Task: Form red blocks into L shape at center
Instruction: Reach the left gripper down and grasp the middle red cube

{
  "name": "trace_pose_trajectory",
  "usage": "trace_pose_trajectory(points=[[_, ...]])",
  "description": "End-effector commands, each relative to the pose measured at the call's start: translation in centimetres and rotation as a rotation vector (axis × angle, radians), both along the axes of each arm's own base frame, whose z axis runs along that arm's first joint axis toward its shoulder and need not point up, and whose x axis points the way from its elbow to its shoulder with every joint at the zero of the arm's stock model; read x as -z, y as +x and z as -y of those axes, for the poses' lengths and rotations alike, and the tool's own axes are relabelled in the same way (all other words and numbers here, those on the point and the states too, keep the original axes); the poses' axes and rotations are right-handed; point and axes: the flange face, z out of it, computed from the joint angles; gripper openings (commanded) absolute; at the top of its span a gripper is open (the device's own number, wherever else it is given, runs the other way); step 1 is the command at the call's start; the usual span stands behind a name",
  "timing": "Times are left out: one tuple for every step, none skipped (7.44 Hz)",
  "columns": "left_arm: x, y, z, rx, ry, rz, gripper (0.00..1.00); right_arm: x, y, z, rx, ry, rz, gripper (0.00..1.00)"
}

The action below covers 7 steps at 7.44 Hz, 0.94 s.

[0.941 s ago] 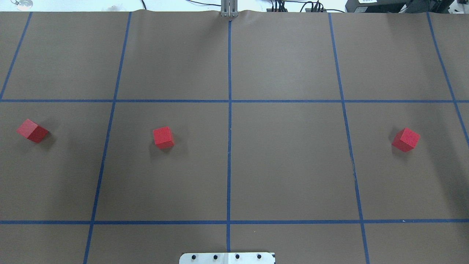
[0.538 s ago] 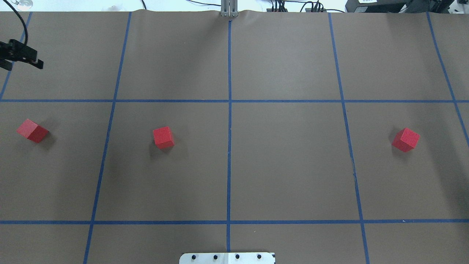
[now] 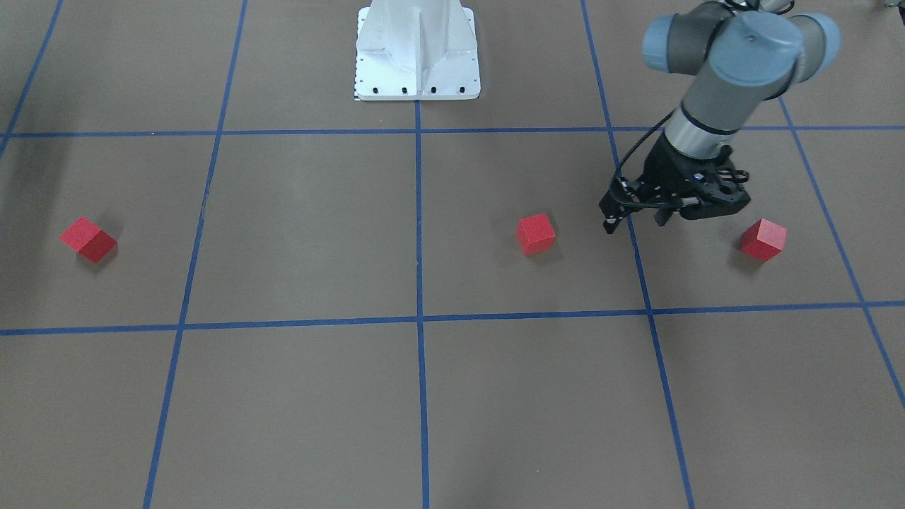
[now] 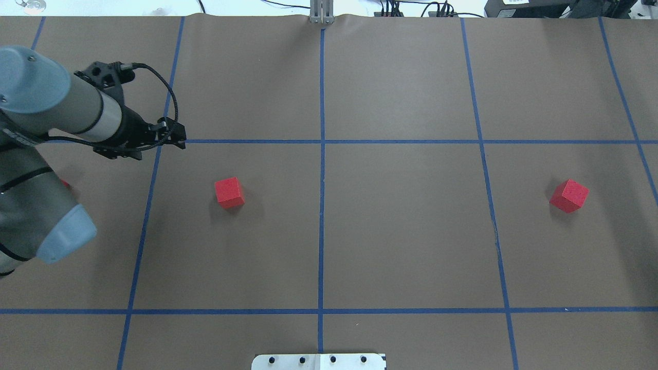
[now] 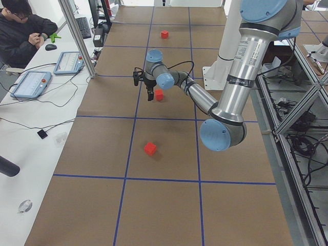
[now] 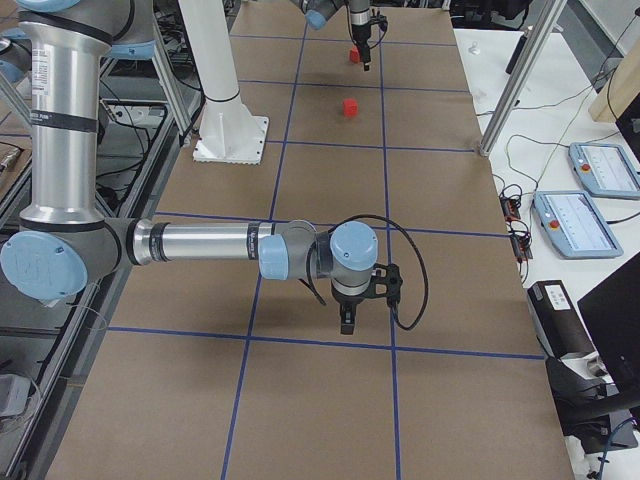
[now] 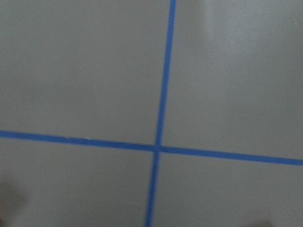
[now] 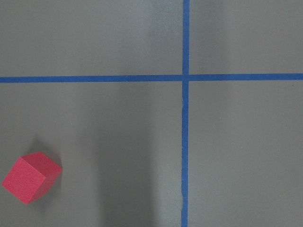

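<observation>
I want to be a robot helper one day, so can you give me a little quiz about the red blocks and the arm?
1. True or false: the blocks touch one another.
2. What does the left gripper hold? A nothing, B one block, C two blocks.
3. How many blocks lie on the mat?
Key: 1 false; 2 A; 3 three.

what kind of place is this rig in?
Looks like a robotics lab cell: blue tape grid on brown paper, teach pendants on a side bench, aluminium frame posts, a seated operator.
</observation>
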Motion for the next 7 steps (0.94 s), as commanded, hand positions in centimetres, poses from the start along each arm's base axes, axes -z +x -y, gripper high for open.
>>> trace_pose_trajectory(points=[[2.0, 5.9, -1.5, 0.026, -0.037, -0.008, 1.0, -0.1, 0.0, 0.0, 0.0, 0.0, 0.001, 1.0], [2.6, 8.3, -0.5, 0.017, -0.041, -0.001, 1.0, -0.1, 0.0, 0.0, 0.0, -0.002, 0.001, 1.0], [2.9, 11.0, -0.3, -0.005, -0.047, 0.01, 1.0, -0.1, 0.0, 0.0, 0.0, -0.002, 0.001, 1.0], [2.4, 13.1, -1.0, -0.01, -0.038, 0.037, 1.0, -0.1, 0.0, 0.0, 0.0, -0.002, 0.001, 1.0], [1.6, 14.2, -1.7, -0.019, -0.037, 0.056, 1.0, -0.1, 0.0, 0.0, 0.0, -0.002, 0.001, 1.0], [1.1, 14.5, -1.8, -0.026, -0.038, 0.065, 1.0, -0.1, 0.0, 0.0, 0.0, -0.002, 0.0, 1.0], [0.4, 14.5, -1.7, -0.028, -0.04, 0.077, 1.0, -0.1, 0.0, 0.0, 0.0, -0.002, 0.001, 1.0]])
